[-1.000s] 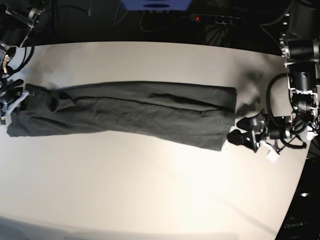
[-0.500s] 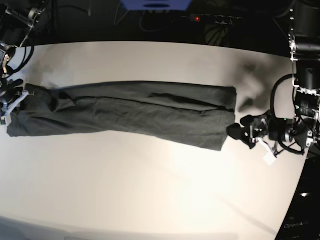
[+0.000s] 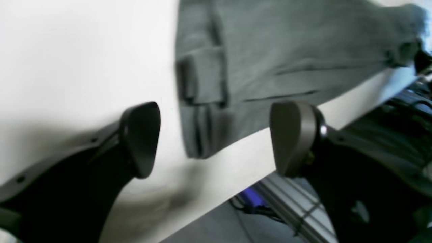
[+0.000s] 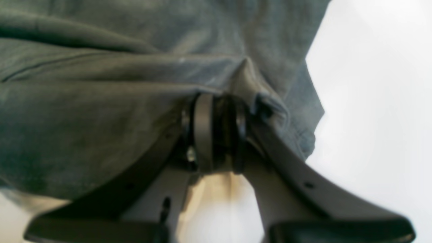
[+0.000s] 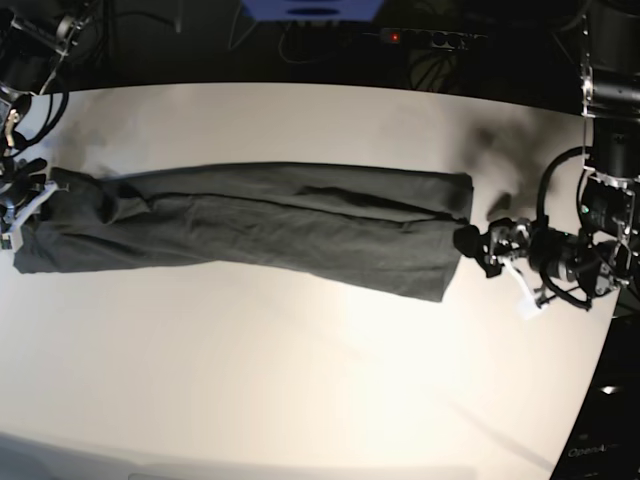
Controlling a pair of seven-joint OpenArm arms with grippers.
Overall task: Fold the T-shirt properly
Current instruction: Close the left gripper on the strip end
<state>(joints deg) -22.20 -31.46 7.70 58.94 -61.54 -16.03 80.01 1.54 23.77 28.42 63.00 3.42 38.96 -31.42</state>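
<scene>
The dark grey T-shirt lies on the white table as a long folded strip running left to right. My left gripper is open just off the strip's right end, low over the table. In the left wrist view the gripper has its jaws wide apart, with the shirt's folded corner just ahead between them. My right gripper is at the strip's left end. In the right wrist view the gripper is shut on a bunched fold of the shirt.
The table's curved right edge runs close behind my left arm. A power strip with a red light, cables and a blue object lie in the dark behind the table's far edge.
My left gripper has moved slightly, closing in on the shirt's right end. The shirt and my right gripper have not moved.
</scene>
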